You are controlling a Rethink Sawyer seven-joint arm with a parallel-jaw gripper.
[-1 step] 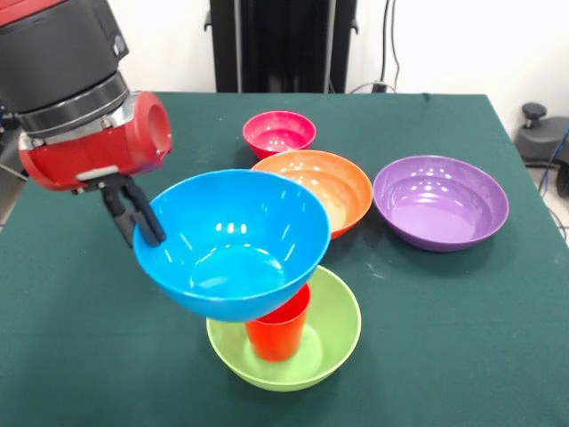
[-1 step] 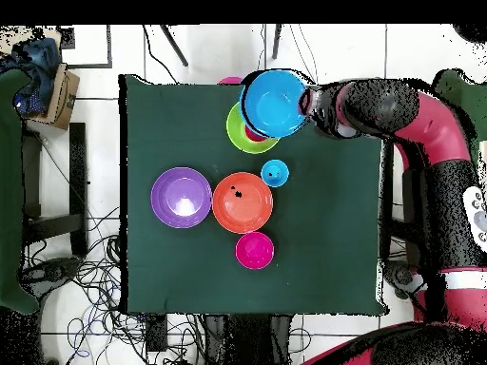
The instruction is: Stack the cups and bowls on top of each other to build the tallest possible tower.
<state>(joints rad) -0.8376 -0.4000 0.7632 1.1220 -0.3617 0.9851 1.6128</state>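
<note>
Blue glossy plastic bowl (image 1: 233,242) is up off the table, tilted toward the camera in the front view, its underside held above the rim of the red plastic tapered cup (image 1: 279,328). That cup stands upright inside the lime green plastic bowl (image 1: 333,347) at the near edge of the dark green tablecloth (image 1: 80,302). I see my gripper (image 1: 133,213) pinched shut on the blue bowl's rim at its left side in the front view, black fingers (image 1: 140,216) straddling the wall. The arm comes in from the upper left there, red wrist housing (image 1: 98,147) and black cuff above it, angled down toward the bowl. From overhead the arm reaches across from the right, red and black links bent at the elbow, ending at the blue bowl (image 2: 276,102), which covers most of the lime green one (image 2: 235,133).

Behind the stack in the front view: orange plastic bowl (image 1: 324,187), small pink-red plastic bowl (image 1: 279,133) beyond it, purple plastic bowl (image 1: 441,201) to the right, all upright on the cloth, apart from the stack. Overhead also shows a small light blue cup (image 2: 274,173) just beside the orange bowl (image 2: 242,202); I cannot see it from the front. No readable labels or writing on any piece.
</note>
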